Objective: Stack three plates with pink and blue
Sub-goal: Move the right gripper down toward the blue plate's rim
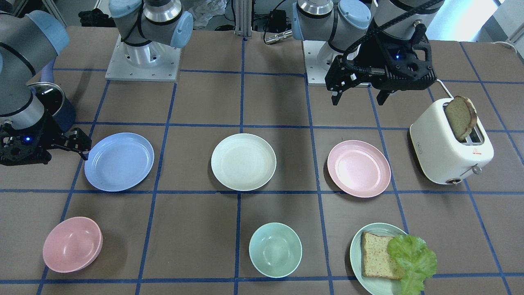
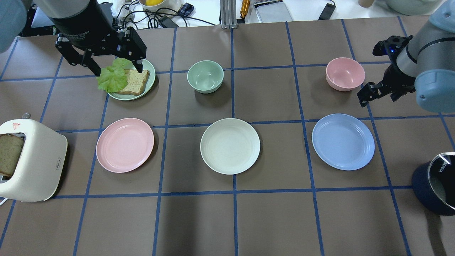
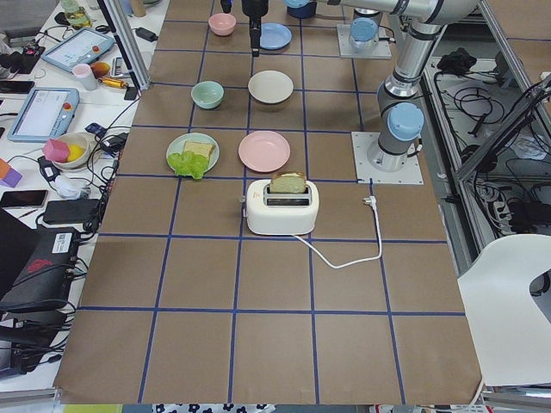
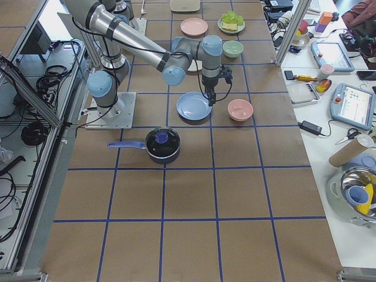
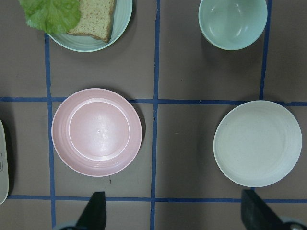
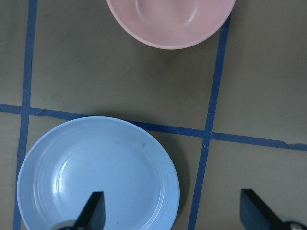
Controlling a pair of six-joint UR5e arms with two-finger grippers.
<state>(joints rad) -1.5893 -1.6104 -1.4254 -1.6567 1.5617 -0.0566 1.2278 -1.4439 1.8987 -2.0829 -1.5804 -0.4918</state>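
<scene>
Three plates lie apart in a row across the table's middle: the pale pink plate (image 2: pixel 125 145), the cream-white plate (image 2: pixel 230 146) and the light blue plate (image 2: pixel 343 141). My left gripper (image 2: pixel 117 69) is open and empty, high above the table; its wrist view looks down on the pink plate (image 5: pixel 97 132) and the cream plate (image 5: pixel 257 143). My right gripper (image 2: pixel 378 99) is open and empty, low by the blue plate's far right rim. In the right wrist view one fingertip (image 6: pixel 93 211) is over the blue plate (image 6: pixel 98 175), the other beside it over the table.
A mint green plate (image 2: pixel 152 76) with bread and lettuce, a mint bowl (image 2: pixel 205 76) and a pink bowl (image 2: pixel 345 74) stand in the row beyond the plates. A white toaster (image 2: pixel 35 163) with bread stands at the left, a dark pot (image 2: pixel 435 183) at the right edge.
</scene>
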